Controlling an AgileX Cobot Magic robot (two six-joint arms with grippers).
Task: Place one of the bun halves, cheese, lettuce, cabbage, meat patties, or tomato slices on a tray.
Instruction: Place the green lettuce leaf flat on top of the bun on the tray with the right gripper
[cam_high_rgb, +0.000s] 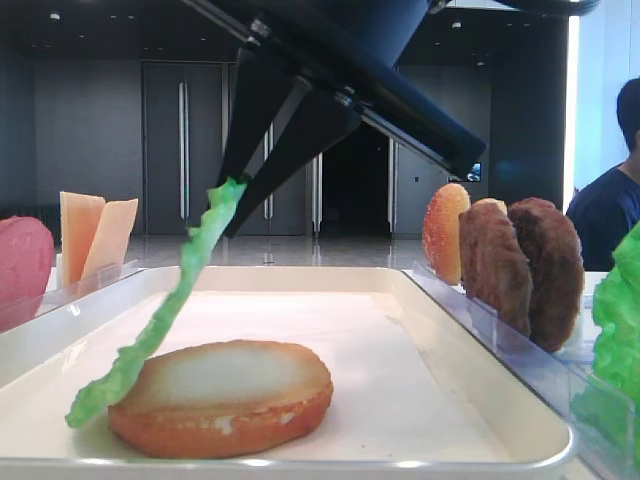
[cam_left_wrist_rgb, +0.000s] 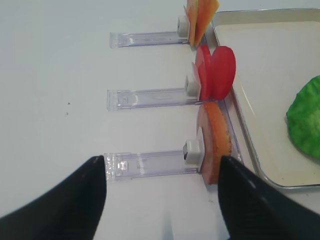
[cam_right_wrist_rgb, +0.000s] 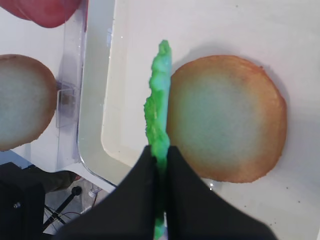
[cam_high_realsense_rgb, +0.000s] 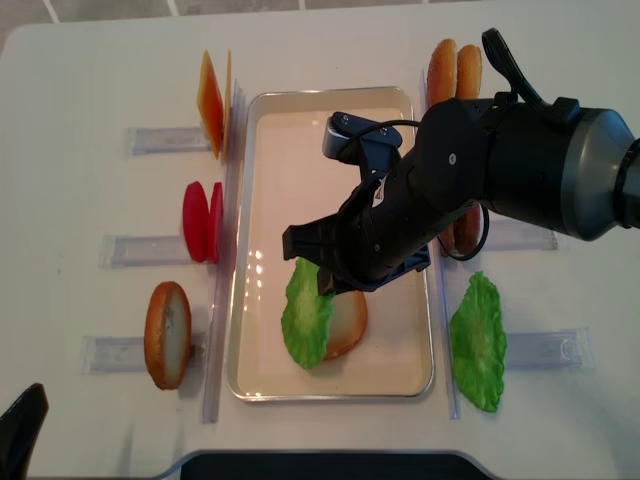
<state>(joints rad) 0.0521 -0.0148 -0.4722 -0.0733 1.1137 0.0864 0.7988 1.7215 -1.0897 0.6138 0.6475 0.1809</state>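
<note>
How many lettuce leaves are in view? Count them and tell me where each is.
2. One lettuce leaf hangs from the right hand over the bun half in the tray; the other leaf is right of the tray.

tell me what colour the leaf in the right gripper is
Bright green; the lettuce shows best in the right wrist view, pinched by the right gripper.

Bright green lettuce (cam_right_wrist_rgb: 158, 115), golden-brown pale-faced bun half (cam_right_wrist_rgb: 226, 125), off-white tray (cam_high_realsense_rgb: 415, 372), black right gripper (cam_right_wrist_rgb: 161, 159).
</note>
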